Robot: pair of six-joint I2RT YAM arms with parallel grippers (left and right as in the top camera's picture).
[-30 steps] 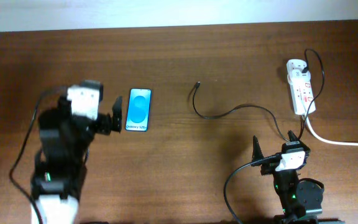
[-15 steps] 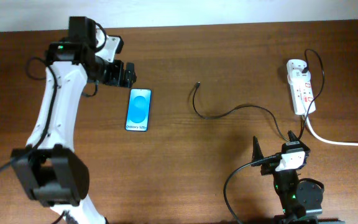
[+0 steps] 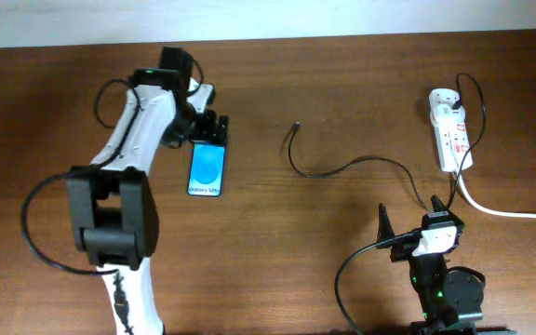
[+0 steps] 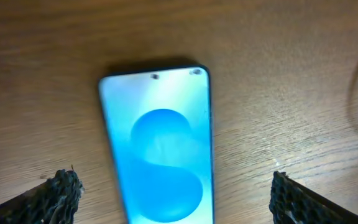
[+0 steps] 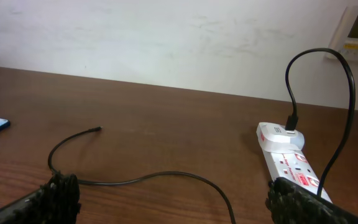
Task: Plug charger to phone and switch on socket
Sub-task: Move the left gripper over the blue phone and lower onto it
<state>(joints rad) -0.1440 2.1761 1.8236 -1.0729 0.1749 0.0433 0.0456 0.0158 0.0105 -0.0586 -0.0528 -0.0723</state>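
The phone [image 3: 207,167] lies flat on the table, its blue screen up. My left gripper [image 3: 214,130] hovers open over the phone's far end. In the left wrist view the phone [image 4: 160,143] lies between the open fingers [image 4: 64,196], untouched by either. The charger cable [image 3: 342,167] winds from its free tip [image 3: 295,127] across the table to the socket [image 3: 449,130] at the far right. My right gripper [image 3: 409,219] is open and empty near the front edge. In its wrist view the cable [image 5: 142,180] passes between the fingers [image 5: 297,199], and the socket [image 5: 291,162] is ahead on the right.
A thick white cord [image 3: 510,212] runs from the socket off the right edge. A pale wall [image 5: 166,37] stands behind the table's far edge. The left arm [image 3: 133,140] stretches over the left side of the table.
The left arm has swung from beside the phone's left side out to the far side and now holds its gripper over the phone's far end. The right arm, cable and phone have not moved.
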